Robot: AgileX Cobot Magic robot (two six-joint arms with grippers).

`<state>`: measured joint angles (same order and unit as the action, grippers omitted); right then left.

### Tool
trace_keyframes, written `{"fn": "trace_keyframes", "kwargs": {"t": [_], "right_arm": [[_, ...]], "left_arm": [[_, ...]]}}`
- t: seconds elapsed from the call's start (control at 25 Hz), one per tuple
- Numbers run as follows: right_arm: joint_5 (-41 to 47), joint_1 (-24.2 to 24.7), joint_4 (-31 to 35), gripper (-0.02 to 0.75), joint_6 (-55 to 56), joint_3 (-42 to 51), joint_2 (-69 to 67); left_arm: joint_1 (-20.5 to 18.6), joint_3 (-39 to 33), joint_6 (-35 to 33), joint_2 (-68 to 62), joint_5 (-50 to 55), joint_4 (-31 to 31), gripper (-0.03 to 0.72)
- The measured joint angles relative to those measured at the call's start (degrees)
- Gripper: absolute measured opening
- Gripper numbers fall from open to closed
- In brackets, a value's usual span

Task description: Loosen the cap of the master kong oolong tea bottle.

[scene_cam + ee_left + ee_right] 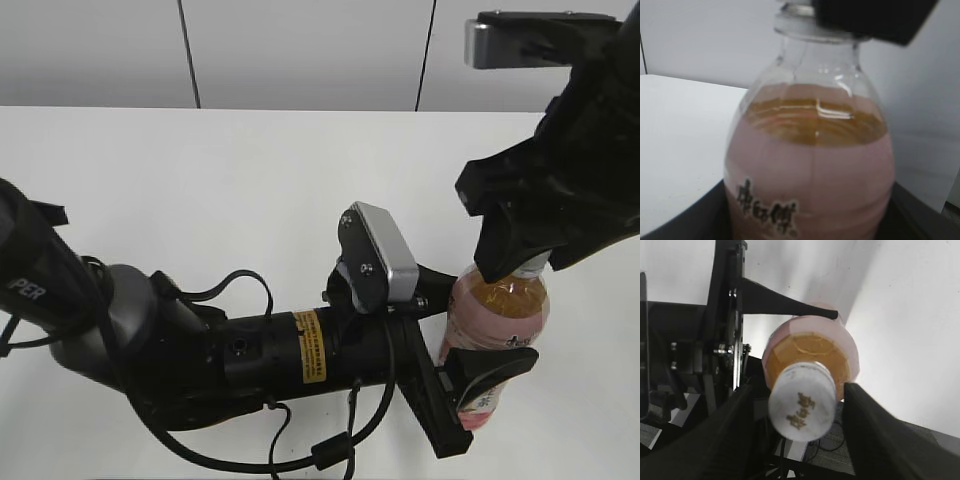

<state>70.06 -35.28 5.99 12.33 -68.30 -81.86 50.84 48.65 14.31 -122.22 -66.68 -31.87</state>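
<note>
The master kong oolong tea bottle (497,312) stands upright on the white table at the right, amber tea above its pink label. My left gripper (486,322) reaches in from the left and is shut on the bottle's body. In the left wrist view the bottle (810,165) fills the frame between the jaws (807,222). My right gripper (520,266) hangs over the bottle top and hides most of it in the exterior view. In the right wrist view the white cap (801,409) sits between the open fingers (799,421), with a gap on each side.
The white table (200,180) stretches left and back from the bottle, with grey wall panels behind it. The left arm (250,350) and its cables lie across the front of the table. The table's front edge and floor cables show in the right wrist view (860,450).
</note>
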Motion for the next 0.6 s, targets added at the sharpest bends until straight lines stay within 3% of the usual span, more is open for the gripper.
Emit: {"fn": "trace_keyframes", "kwargs": {"t": [0.24, 0.6], "right_arm": [[0.00, 0.00, -1.01, 0.422, 0.00, -1.43, -0.39], [0.00, 0.00, -1.85, 0.297, -0.06, -2.73, -0.39]], "left_arm": [[0.00, 0.00, 0.00, 0.00, 0.00, 0.00, 0.425], [0.00, 0.00, 0.00, 0.00, 0.00, 0.00, 0.425]]}}
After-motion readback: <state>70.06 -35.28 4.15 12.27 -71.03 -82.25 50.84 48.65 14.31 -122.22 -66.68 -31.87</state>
